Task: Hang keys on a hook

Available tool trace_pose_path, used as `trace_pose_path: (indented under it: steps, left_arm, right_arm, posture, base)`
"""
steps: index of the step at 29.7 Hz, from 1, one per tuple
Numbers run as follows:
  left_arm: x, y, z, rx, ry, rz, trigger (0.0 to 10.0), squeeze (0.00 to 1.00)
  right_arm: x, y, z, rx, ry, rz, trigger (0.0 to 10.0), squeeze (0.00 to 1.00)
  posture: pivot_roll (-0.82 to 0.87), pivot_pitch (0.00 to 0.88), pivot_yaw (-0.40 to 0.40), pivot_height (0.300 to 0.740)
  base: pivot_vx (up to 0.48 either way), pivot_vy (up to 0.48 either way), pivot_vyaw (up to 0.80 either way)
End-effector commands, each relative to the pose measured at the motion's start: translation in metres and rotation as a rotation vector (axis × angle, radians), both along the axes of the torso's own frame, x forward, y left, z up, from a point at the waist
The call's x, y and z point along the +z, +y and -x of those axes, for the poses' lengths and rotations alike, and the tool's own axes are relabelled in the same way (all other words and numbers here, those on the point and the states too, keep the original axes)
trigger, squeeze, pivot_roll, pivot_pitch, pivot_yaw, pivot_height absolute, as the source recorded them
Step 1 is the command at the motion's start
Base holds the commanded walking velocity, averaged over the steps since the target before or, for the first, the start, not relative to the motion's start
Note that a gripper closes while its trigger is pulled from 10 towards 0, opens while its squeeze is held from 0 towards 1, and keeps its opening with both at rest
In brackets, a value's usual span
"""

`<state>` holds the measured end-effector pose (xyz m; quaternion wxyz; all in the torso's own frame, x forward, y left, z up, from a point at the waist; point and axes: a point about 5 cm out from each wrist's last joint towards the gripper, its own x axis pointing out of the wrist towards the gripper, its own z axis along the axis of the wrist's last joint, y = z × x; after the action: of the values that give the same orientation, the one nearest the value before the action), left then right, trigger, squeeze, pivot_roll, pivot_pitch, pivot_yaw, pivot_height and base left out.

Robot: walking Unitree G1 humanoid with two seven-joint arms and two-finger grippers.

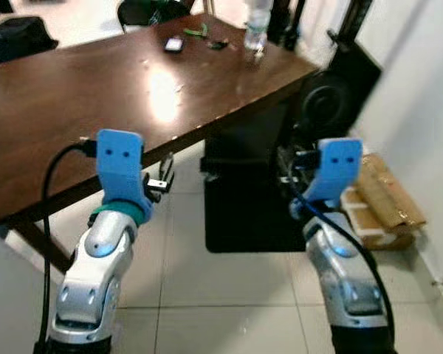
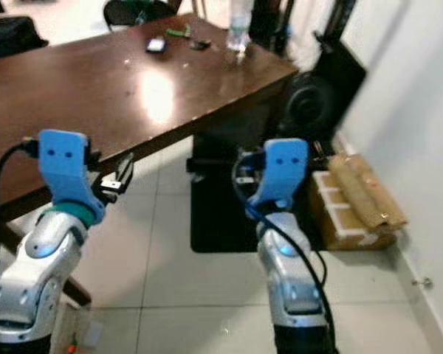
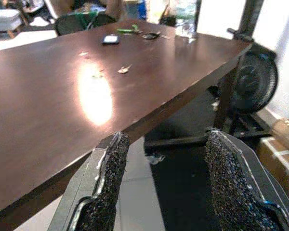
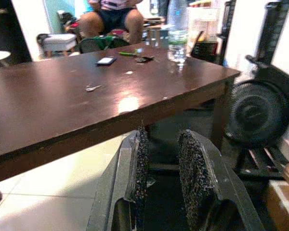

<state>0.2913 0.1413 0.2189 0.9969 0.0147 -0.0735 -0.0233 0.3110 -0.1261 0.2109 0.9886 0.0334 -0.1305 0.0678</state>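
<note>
Standing at the near corner of the long dark brown wooden table (image 1: 74, 103), the robot is holding both silver arms raised in front of it, each ending in a blue wrist housing. The left gripper (image 3: 164, 183) is showing its 2 black padded fingers (image 3: 108, 185) spread wide with nothing between them, pointing over the table edge. The right gripper (image 4: 163, 168) is holding its fingers closer together, a narrow gap between the pads, also empty, aimed below the table edge toward the black pedestal fan (image 4: 260, 113) standing on the floor.

The keys appear to be the small dark bunch (image 4: 144, 59) lying at the far end of the tabletop, beside a green-handled object (image 4: 128, 53) and near a clear plastic water bottle (image 4: 177, 41) and a small black phone-like slab (image 4: 106, 60). A small pale metal piece (image 4: 92, 87) is lying closer in, and I cannot tell whether it is a key. No hook is in sight.

Several things could be going wrong from here. Both grippers are well apart from the bunch, so reaching from this spot is likely falling short. The pale piece could be mistaken for the target. A sweep toward the far end could be knocking the bottle over. A person (image 4: 113, 17) is sitting just beyond that end, so an extended arm risks coming close to them.
</note>
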Motion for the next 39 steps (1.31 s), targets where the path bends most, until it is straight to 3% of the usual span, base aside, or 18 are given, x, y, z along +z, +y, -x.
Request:
trace_pose_path:
  steps: [1, 5, 39]
  left_arm:
    - [-0.0024, 0.0034, 0.0008, 0.014, 0.000, -0.008, 10.0, 0.00]
    - [-0.0026, 0.0038, 0.0004, 0.019, 0.000, -0.014, 10.0, 0.00]
    - [-0.0038, 0.0025, -0.0005, 0.021, -0.003, -0.030, 10.0, 0.00]
  right_arm:
    - [-0.0038, 0.0040, 0.0017, 0.011, 0.013, -0.001, 10.0, 0.00]
    - [-0.0035, 0.0041, 0.0018, 0.011, 0.009, 0.002, 10.0, 0.00]
    - [-0.0036, 0.0060, 0.0033, 0.031, -0.011, 0.011, 10.0, 0.00]
  posture:
    - [-0.07, 0.081, 0.072, 0.740]
    - [-0.07, 0.080, 0.072, 0.740]
    - [-0.08, 0.081, 0.072, 0.740]
  base:
    - [0.386, 0.000, -0.80]
    - [0.465, 0.000, -0.65]
    - [0.465, 0.000, 0.00]
